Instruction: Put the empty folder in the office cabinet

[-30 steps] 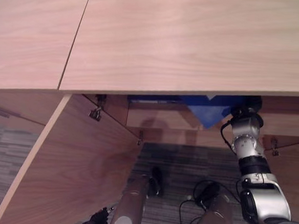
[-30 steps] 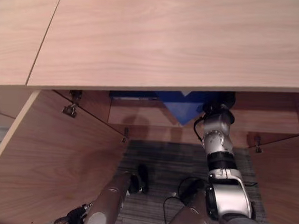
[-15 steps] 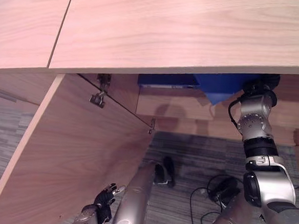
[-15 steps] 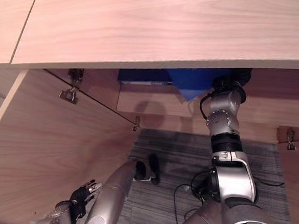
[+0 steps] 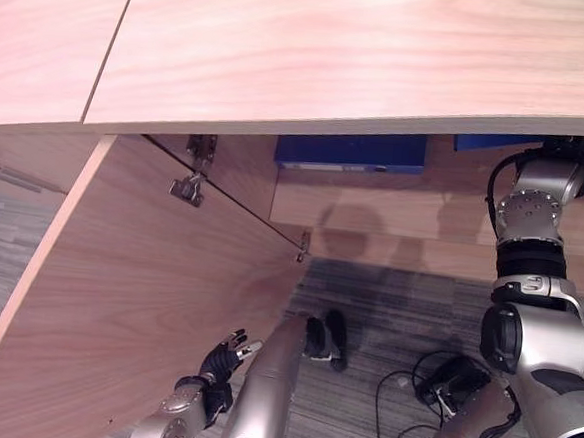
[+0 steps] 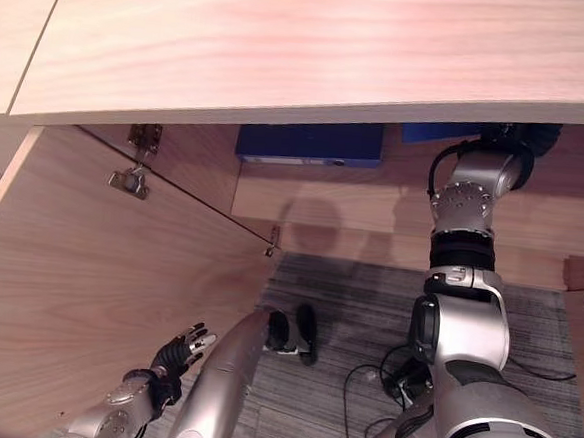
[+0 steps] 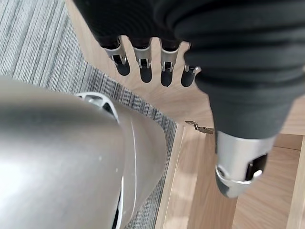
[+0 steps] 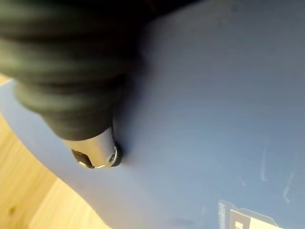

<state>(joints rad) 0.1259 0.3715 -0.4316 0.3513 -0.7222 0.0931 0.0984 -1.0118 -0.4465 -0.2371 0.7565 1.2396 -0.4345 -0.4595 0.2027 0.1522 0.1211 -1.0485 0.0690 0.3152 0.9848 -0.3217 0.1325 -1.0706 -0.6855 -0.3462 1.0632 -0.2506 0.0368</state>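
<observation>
The cabinet top (image 5: 364, 54) hides most of the blue folder (image 5: 493, 143) — just a strip of it shows under the front edge. The right robot hand (image 8: 93, 152) shows a thumb resting against the folder's blue face; its other fingers are out of sight, so its grip cannot be told. A second blue folder (image 6: 310, 142) on the shelf is likewise cut off by the cabinet top.

- My right hand (image 8: 90, 95) reaches into the office cabinet (image 5: 372, 215), its thumb touching the folder (image 8: 205, 119) on the shelf.
- A second folder (image 5: 350, 151) lies to its left.
- My left hand (image 5: 217, 364) hangs low beside the open cabinet door (image 5: 136, 298).
</observation>
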